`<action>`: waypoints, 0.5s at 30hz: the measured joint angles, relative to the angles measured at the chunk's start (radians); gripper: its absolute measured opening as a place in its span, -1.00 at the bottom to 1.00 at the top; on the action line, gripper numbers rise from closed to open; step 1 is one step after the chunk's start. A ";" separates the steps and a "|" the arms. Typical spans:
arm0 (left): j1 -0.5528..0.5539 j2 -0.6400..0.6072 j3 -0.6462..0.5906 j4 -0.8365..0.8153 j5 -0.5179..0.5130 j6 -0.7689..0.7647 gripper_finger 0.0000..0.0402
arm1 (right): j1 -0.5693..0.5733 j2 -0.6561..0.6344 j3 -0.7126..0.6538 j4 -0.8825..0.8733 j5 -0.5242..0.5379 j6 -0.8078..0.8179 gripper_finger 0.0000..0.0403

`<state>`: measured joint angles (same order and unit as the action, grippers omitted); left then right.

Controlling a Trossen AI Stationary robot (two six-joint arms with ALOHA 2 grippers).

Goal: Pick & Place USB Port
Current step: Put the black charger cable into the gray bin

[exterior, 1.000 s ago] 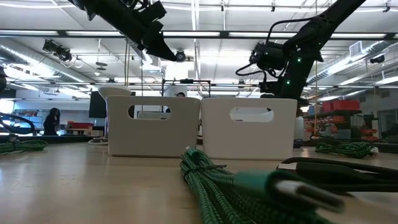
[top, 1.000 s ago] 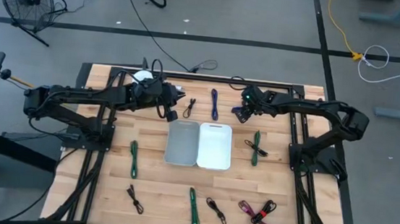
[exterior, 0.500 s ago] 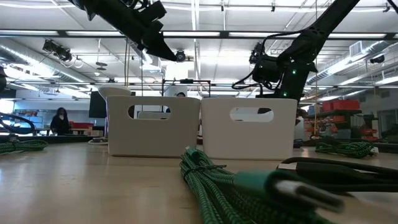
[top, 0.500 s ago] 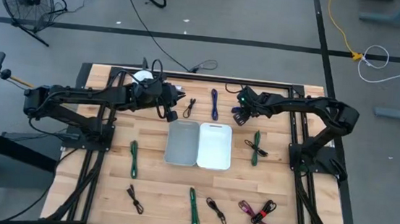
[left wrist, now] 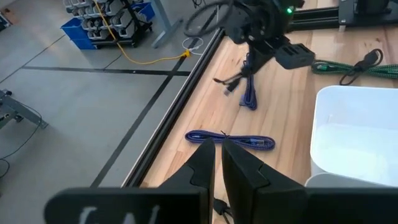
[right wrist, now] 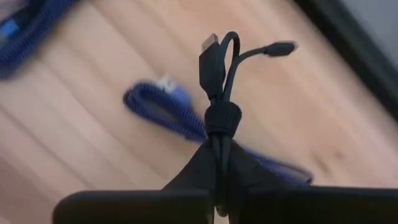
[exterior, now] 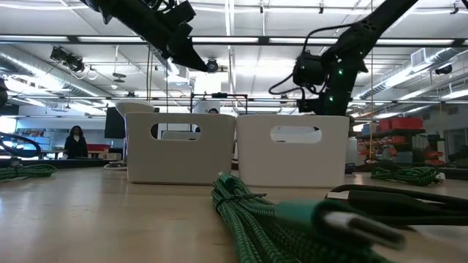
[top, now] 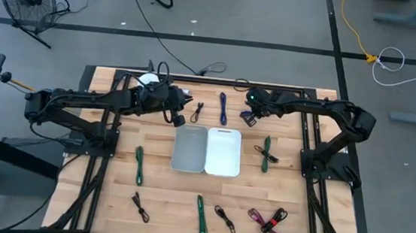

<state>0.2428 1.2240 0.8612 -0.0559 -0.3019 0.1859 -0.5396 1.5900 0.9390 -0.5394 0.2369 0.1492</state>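
The USB cable (left wrist: 249,94) is a small black cable with black plug ends. It is at the table's far side, right of the two bins, and my right gripper (top: 249,119) is shut on it. The right wrist view shows its black leads and plugs (right wrist: 214,56) sticking out past the fingers, with a blue cable (right wrist: 163,106) behind them. My left gripper (left wrist: 217,147) is shut with nothing between its fingers. It hovers above the far left of the grey bin (top: 188,148). The white bin (top: 224,151) stands beside the grey one. My right gripper pinches the cable's black leads between its two fingers, just behind the round black tie (right wrist: 222,118). The fingers come steeply from above. The plug ends stick out beyond the fingertips, and a separate blue cable lies under the gripper, on the wood.
A second blue cable (top: 223,107) lies on the table's far side, left of my right gripper, and a black one (top: 197,112) lies near my left gripper. Green cables (top: 266,153) (top: 139,164) flank the bins. More cables (top: 201,217) (top: 268,220) lie along the near edge.
My right gripper has dipped toward the black cable, shut on it, and come up a little. The left arm has kept still.
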 joint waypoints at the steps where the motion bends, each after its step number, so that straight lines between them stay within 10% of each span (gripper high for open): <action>1: 0.000 0.000 0.000 0.000 0.007 -0.004 -0.83 | 0.000 -0.004 0.021 -0.012 0.000 -0.010 -0.97; 15: 0.000 0.000 0.000 0.052 0.014 -0.033 -0.83 | 0.121 -0.212 0.174 -0.015 -0.128 -0.124 -0.98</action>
<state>0.2424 1.2240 0.8612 -0.0039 -0.2882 0.1527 -0.4186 1.3777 1.1133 -0.5542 0.1087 0.0249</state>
